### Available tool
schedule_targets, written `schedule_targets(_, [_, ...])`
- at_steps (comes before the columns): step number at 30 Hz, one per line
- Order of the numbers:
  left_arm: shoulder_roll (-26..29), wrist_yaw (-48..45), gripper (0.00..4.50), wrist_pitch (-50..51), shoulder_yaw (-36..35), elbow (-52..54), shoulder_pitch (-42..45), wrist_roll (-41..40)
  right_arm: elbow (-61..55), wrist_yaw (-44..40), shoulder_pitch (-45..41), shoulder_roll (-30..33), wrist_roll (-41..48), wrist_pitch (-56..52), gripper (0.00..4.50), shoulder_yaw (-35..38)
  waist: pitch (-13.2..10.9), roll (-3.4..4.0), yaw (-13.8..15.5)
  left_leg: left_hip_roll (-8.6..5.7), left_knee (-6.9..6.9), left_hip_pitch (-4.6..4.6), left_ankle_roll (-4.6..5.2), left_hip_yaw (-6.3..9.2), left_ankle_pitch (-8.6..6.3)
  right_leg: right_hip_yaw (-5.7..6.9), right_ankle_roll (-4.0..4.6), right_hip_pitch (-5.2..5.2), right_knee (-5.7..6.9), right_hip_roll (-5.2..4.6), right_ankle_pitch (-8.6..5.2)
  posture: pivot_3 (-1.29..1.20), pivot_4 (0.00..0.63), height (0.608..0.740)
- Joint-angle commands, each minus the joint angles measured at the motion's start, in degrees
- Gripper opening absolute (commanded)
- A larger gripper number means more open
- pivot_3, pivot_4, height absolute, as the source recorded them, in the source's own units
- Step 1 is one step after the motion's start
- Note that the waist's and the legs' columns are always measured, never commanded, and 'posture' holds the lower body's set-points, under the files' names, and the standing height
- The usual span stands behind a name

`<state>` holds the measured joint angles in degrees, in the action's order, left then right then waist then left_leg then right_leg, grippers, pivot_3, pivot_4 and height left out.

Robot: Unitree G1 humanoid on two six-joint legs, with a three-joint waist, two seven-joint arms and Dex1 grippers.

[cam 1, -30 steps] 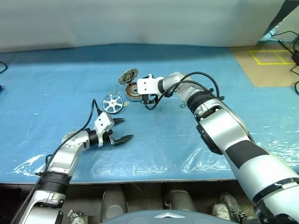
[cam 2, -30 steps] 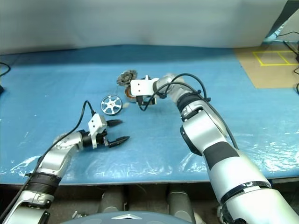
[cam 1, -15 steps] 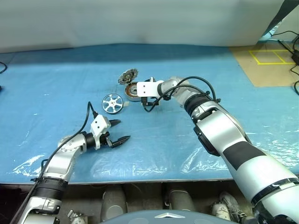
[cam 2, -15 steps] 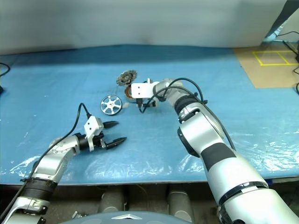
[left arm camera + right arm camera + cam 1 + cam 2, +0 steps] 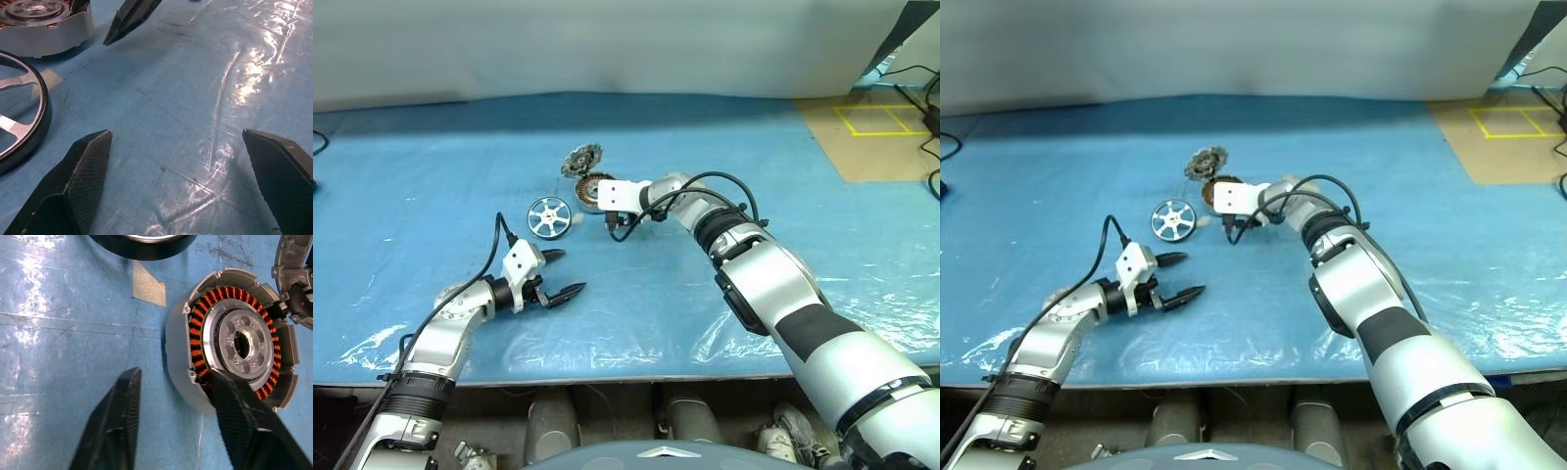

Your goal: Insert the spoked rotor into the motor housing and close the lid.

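right wrist view: right gripper [image 5: 168,423] straddles motor housing [image 5: 230,342] rim, seemingly touching

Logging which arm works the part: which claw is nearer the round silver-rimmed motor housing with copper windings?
Right. The right claw straddles the round silver-rimmed motor housing's wall, one finger inside, one outside. The left claw hovers well short of it, over the blue table cover.
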<state>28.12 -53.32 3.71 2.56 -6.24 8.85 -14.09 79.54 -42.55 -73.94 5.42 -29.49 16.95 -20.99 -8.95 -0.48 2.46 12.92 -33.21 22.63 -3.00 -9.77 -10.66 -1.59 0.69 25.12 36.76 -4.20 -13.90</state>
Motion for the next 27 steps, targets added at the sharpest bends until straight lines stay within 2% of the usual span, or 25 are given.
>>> schedule_targets(1, [0.44, 0.29, 4.5, -0.55, -0.61, 1.58, -0.03, -0.2, -0.26, -0.11, 0.38, -0.06, -0.88, -0.15, 1.09, -0.58, 0.0, 0.0, 0.01, 0.0, 0.0, 0.0, 0.0, 0.0, 0.0, 0.0, 0.0, 0.0, 0.0, 0.0, 0.0, 0.0, 0.15, 0.74])
schedule_targets(4, [0.29, 0.51, 4.5, -0.28, -0.48, 1.92, 0.15, -0.15, -0.28, 0.08, 0.47, 0.1, -1.32, -0.07, 0.1, -0.87, 0.0, 0.0, -0.04, 0.0, 0.0, -0.02, 0.0, 0.0, 0.0, 0.0, 0.0, -0.02, 0.0, 0.0, 0.0, 0.0, 0.15, 0.74])
schedule_targets(5, [0.28, 0.57, 4.5, -0.22, -0.45, 2.05, 0.19, -0.14, -0.28, 0.18, 0.53, 0.16, -1.36, -0.15, 0.04, -0.8, -0.01, 0.01, 0.01, 0.0, 0.0, -0.02, 0.0, 0.0, 0.0, 0.01, 0.0, -0.01, 0.01, 0.0, 0.0, 0.0, 0.15, 0.74])
schedule_targets(17, [0.09, 0.7, 4.5, 0.65, -0.04, 2.49, 0.81, -0.19, -0.67, -0.86, 0.04, 1.98, -0.44, 0.84, 0.04, 0.69, -0.01, 0.01, 0.09, 0.0, 0.0, 0.0, 0.0, 0.0, 0.0, 0.01, 0.0, -0.02, 0.0, -0.01, 0.0, 0.0, 0.15, 0.74])
schedule_targets(27, [-0.67, -0.16, 4.5, 0.78, 0.94, 0.86, 2.03, -0.17, -2.98, -16.12, -1.35, 7.51, 0.45, 6.53, 0.04, -0.38, -0.01, 0.01, 0.2, 0.0, -0.01, 0.08, 0.09, 0.0, 0.05, 0.04, 0.0, 0.01, -0.02, -0.01, 0.0, 0.0, 0.15, 0.74])
